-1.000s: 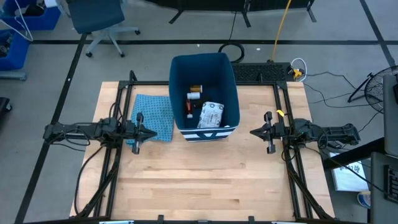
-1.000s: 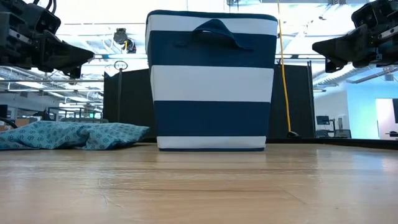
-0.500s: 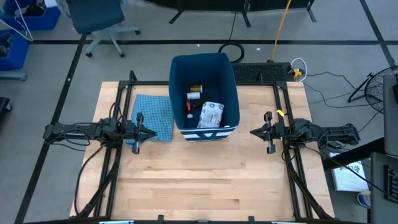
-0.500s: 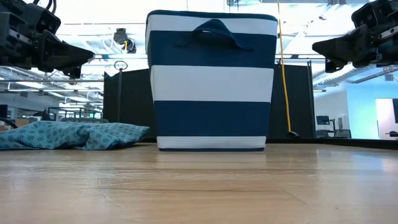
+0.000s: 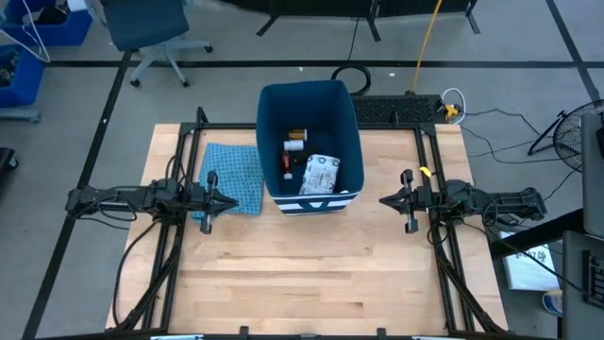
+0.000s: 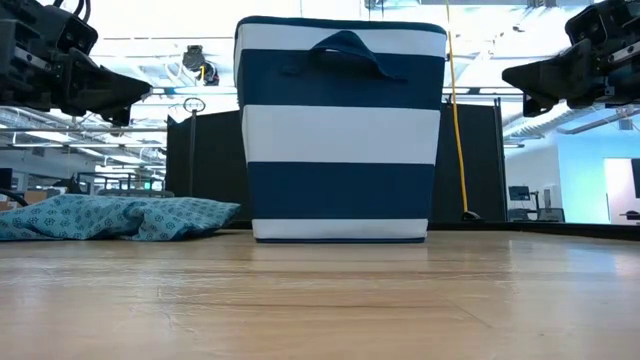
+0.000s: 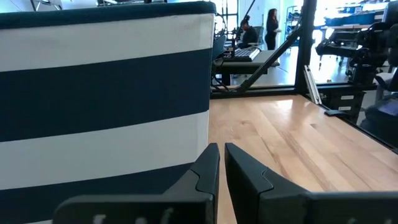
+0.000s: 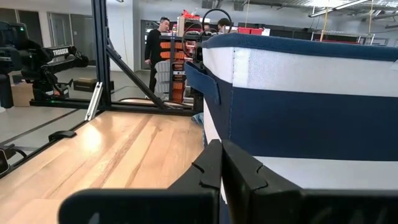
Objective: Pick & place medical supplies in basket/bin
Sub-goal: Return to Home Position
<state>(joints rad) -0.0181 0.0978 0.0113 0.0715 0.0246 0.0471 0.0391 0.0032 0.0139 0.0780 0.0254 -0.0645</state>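
Note:
The dark-blue bin [image 5: 311, 142] with white bands stands at the table's far middle; it also shows in the low view [image 6: 340, 130]. Inside it lie an orange pill bottle [image 5: 297, 135], a small white piece [image 5: 293, 146], a black bar [image 5: 287, 165] and a white patterned flat packet [image 5: 321, 175]. The green box is hidden; the red tube shows. My left gripper [image 5: 230, 202] hangs shut and empty above the table, left of the bin. My right gripper [image 5: 385, 200] hangs shut and empty to the bin's right. Both point at the bin.
A light blue patterned cloth [image 5: 233, 176] lies crumpled on the table left of the bin, partly under my left gripper. Bare wooden table [image 5: 302, 274] spreads across the near half. Black frame rails [image 5: 179, 246] run along both sides. People stand in the room beyond [image 8: 152, 43].

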